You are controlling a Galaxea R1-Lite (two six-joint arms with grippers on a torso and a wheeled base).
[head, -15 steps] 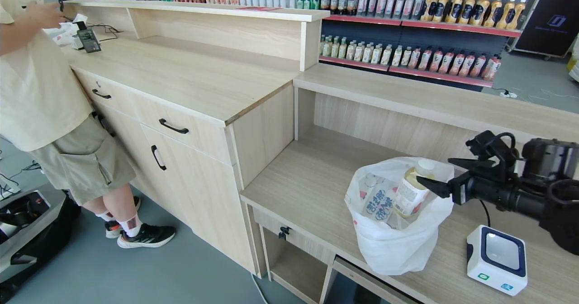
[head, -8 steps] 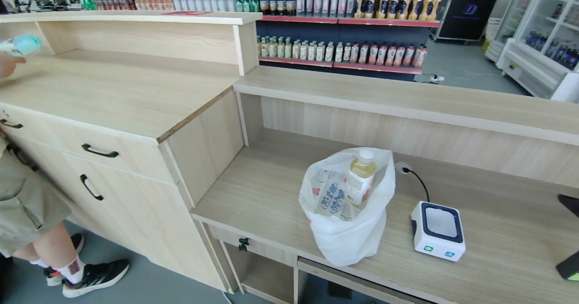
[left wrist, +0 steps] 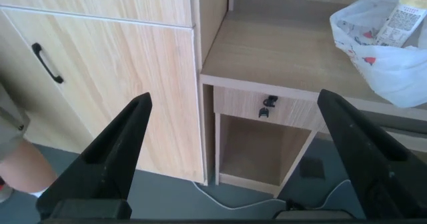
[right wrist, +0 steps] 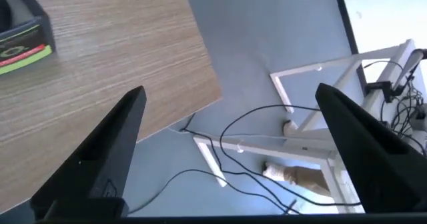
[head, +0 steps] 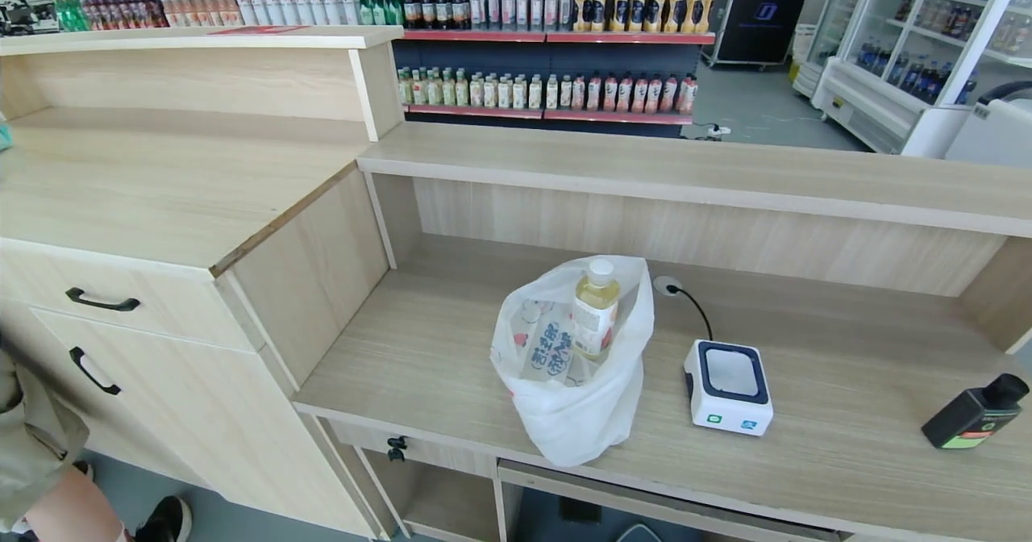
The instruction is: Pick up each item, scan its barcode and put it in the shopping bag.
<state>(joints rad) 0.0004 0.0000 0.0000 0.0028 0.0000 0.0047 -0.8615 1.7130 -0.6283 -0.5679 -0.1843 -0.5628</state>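
— While the wood-grain counter (head: pixel 846 364) is in front of us, what lies on it?
— A white shopping bag (head: pixel 576 413) stands open. A yellow drink bottle (head: pixel 595 312) is upright inside it, beside a printed carton (head: pixel 547 350). The barcode scanner (head: pixel 728 386) sits just at the bag's 3 o'clock, with its cable (head: pixel 693 308) running off toward 11 o'clock. A black bottle (head: pixel 974 414) lies on its side well apart, at the scanner's 3 o'clock.
— And the room?
— Drink shelves (head: pixel 548 38) at 12 o'clock behind the counter, glass-door coolers (head: pixel 911 50) at 2 o'clock and a taller counter (head: pixel 161 179) at 9 o'clock.
— The grippers?
— The left gripper (left wrist: pixel 235 97) hangs empty with its fingers wide apart, before the counter's drawer (left wrist: pixel 253 104). The right gripper (right wrist: pixel 231 91) is also spread and empty, past the counter's edge above grey floor (right wrist: pixel 280 24) and loose wires (right wrist: pixel 267 117).
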